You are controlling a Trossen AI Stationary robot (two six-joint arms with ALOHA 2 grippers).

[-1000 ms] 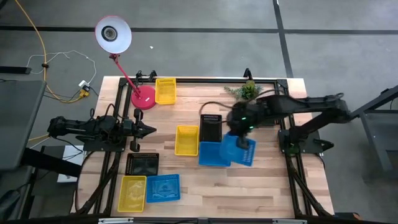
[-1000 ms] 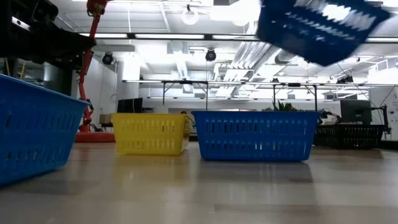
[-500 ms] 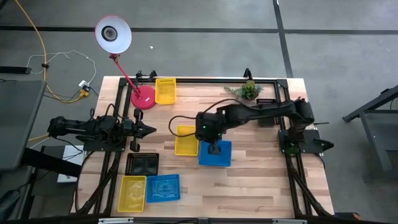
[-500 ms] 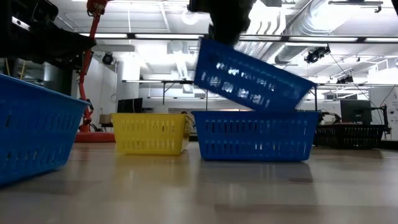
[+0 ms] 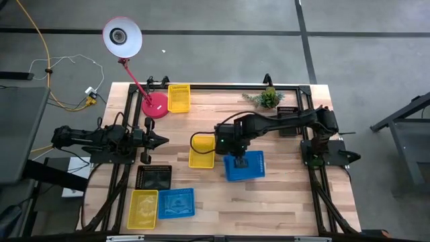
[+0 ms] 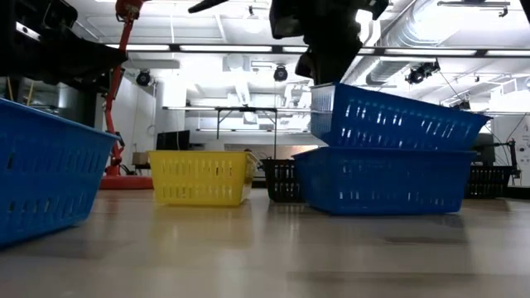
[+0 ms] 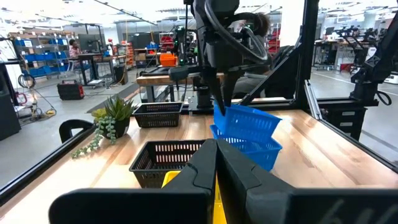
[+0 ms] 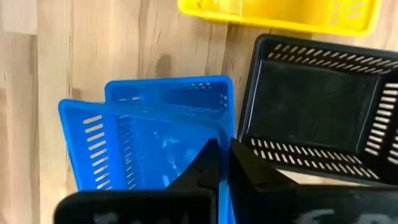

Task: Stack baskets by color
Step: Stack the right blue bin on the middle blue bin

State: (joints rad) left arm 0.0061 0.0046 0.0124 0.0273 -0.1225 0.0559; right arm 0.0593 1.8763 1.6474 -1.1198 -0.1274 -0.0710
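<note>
Right gripper (image 5: 236, 160) jaws clamped, arm outstretched; left gripper (image 5: 161, 140) closed.

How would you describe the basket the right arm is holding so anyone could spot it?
Start at the middle of the wooden table, where the right gripper is shut on a basket wall. The upper blue basket sits tilted inside another blue basket. The neighbouring yellow basket stands alone.

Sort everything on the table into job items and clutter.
Job items: blue basket pair, yellow basket, far yellow basket, black baskets, near yellow basket, near blue basket.
Clutter: red lamp, small plant.
</note>
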